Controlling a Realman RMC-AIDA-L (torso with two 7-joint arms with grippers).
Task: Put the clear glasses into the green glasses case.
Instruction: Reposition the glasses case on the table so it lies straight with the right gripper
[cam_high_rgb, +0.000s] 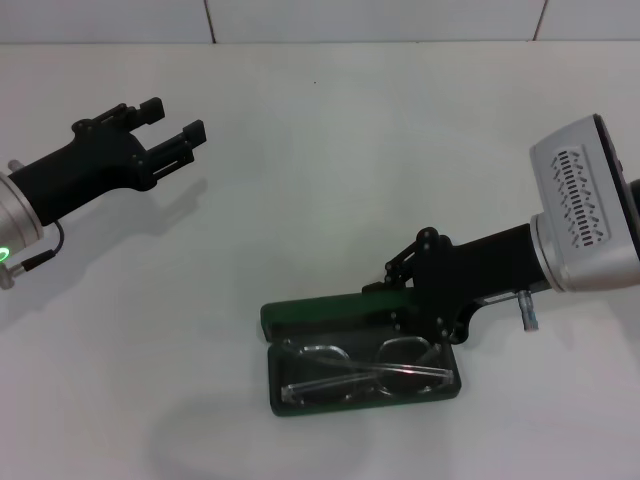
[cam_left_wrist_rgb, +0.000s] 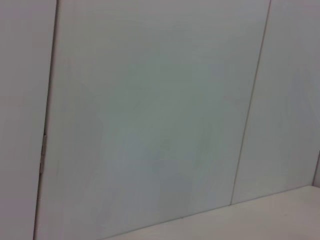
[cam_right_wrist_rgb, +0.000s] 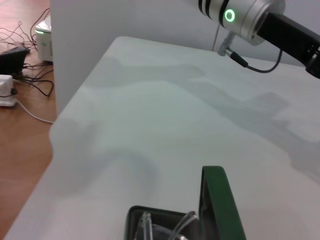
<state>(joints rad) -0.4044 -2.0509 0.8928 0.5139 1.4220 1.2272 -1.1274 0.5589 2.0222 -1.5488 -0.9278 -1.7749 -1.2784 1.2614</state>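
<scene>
The green glasses case (cam_high_rgb: 312, 314) lies open near the table's front, its lid standing up along the far side. The clear glasses (cam_high_rgb: 365, 371) lie folded inside the black tray of the case. My right gripper (cam_high_rgb: 415, 305) hovers over the case's right end, at the lid, nearly closed and still closing. The right wrist view shows the upright green lid (cam_right_wrist_rgb: 218, 200) and part of the clear glasses (cam_right_wrist_rgb: 148, 226) in the tray. My left gripper (cam_high_rgb: 178, 117) is open and far off at the table's back left.
The white table (cam_high_rgb: 300, 160) runs to a white wall at the back. In the right wrist view the table edge (cam_right_wrist_rgb: 55, 135) drops to a wooden floor with cables and a white box (cam_right_wrist_rgb: 6, 91). The left wrist view shows only wall panels and a strip of the table.
</scene>
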